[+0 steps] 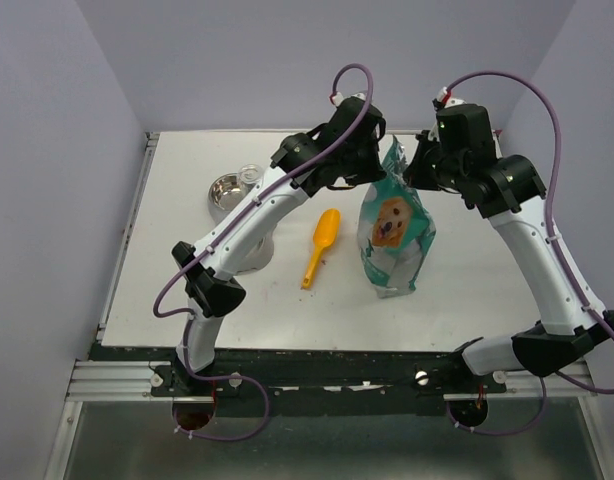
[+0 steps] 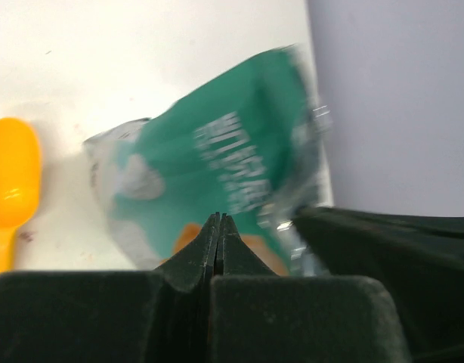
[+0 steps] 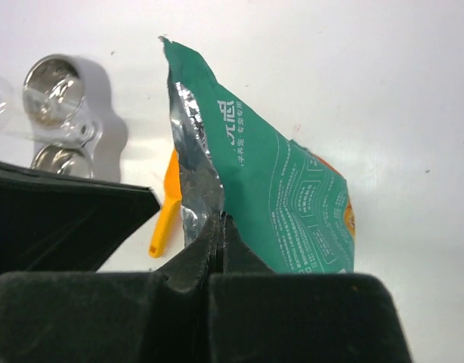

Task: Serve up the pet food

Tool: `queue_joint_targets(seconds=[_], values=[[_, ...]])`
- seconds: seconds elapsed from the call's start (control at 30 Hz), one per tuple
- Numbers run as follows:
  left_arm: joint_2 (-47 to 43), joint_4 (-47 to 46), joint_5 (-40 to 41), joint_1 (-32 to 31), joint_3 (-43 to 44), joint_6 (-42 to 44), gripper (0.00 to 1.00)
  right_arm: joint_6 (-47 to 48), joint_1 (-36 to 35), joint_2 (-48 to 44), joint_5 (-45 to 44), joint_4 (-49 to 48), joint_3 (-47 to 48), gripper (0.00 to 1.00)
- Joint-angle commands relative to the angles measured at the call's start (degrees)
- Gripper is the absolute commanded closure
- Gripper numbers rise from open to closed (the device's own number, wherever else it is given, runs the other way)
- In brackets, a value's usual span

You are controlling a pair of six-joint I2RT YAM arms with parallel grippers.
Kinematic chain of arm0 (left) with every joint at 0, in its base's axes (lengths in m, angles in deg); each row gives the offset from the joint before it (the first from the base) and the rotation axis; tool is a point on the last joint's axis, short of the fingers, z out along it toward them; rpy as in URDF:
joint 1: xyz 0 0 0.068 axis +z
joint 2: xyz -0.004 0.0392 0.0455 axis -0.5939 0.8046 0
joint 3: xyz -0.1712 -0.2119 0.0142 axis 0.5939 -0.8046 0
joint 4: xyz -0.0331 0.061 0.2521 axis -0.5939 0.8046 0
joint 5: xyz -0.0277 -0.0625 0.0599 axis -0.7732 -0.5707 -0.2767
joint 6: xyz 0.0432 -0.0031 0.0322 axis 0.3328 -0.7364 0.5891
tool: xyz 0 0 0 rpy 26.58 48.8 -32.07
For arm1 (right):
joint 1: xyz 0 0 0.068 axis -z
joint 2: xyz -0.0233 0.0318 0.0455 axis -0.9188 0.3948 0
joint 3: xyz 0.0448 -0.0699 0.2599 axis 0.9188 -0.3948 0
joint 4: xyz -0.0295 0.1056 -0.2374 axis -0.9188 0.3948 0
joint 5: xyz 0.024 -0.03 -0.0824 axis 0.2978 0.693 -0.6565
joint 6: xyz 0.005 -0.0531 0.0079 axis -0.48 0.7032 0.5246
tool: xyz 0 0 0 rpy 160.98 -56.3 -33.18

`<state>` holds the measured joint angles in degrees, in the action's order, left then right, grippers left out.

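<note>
Pet food itself is hidden from every view. On the table (image 1: 467, 290) lies an orange scoop (image 1: 322, 240) beside the upright teal bag (image 1: 395, 235). The right tool (image 3: 221, 218) pinches the bag's top edge. The left tool (image 2: 221, 218) is clenched against the bag, grip unclear. A metal bowl (image 1: 225, 190) sits beyond.

One bag (image 1: 395, 235), one scoop (image 1: 321, 247), two arms (image 1: 249, 222)

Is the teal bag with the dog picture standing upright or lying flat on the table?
Upright. The teal-and-white foil bag with a dog picture stands on its base on the white table, top edge up.
</note>
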<state>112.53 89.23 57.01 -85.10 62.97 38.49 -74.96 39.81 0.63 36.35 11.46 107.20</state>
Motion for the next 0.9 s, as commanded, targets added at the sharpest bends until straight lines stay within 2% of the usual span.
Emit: queue_joint_targets(seconds=[0.0,0.1,0.17,0.27,0.33,0.37,0.4,0.47,0.6,0.67,0.77,0.87], values=[[-0.82,7.29,5.29,1.20,-1.16,3.39,1.00,3.12,1.27,-0.84,-10.54,3.70,2.31,1.00],[-0.92,6.93,4.50,1.29,-0.02,3.22,1.00,3.73,1.27,-0.83,-10.37,3.18,2.75,1.00],[-1.79,4.49,0.65,1.90,-1.76,2.69,1.00,3.74,1.27,-1.45,-5.65,1.34,2.58,1.00],[-7.31,-7.61,-8.91,3.40,-10.62,0.33,1.00,1.63,1.27,-1.89,-0.53,0.27,2.14,1.00],[-9.52,-13.18,-11.66,4.45,-14.51,-2.57,0.81,0.92,1.27,-2.68,0.62,-0.60,1.18,1.00],[-9.35,-14.07,-12.72,4.80,-14.17,-3.45,0.68,0.92,1.27,-3.03,0.71,-0.78,0.82,1.00],[-8.74,-13.47,-13.25,4.98,-12.34,-3.98,0.61,0.83,1.27,-3.12,0.88,-0.86,0.73,1.00],[-7.25,-12.59,-14.22,5.07,-9.70,-4.95,0.52,0.40,1.27,-2.95,1.32,-0.78,0.38,1.00],[-7.68,-14.24,-14.66,4.54,-10.91,-7.06,0.43,-0.13,1.27,-3.39,2.81,-1.75,-0.59,1.00],[-8.38,-16.18,-14.75,4.11,-12.05,-7.33,0.26,-0.13,1.27,-3.39,2.99,-1.74,-0.50,1.00],[-7.16,-16.37,-15.71,3.67,-11.36,-8.38,0.25,-0.22,1.27,-3.30,3.43,-1.92,-0.41,1.00],[-5.93,-16.10,-16.51,3.40,-11.18,-8.91,0.41,-0.31,1.27,-3.21,3.87,-1.92,-0.06,1.00]])
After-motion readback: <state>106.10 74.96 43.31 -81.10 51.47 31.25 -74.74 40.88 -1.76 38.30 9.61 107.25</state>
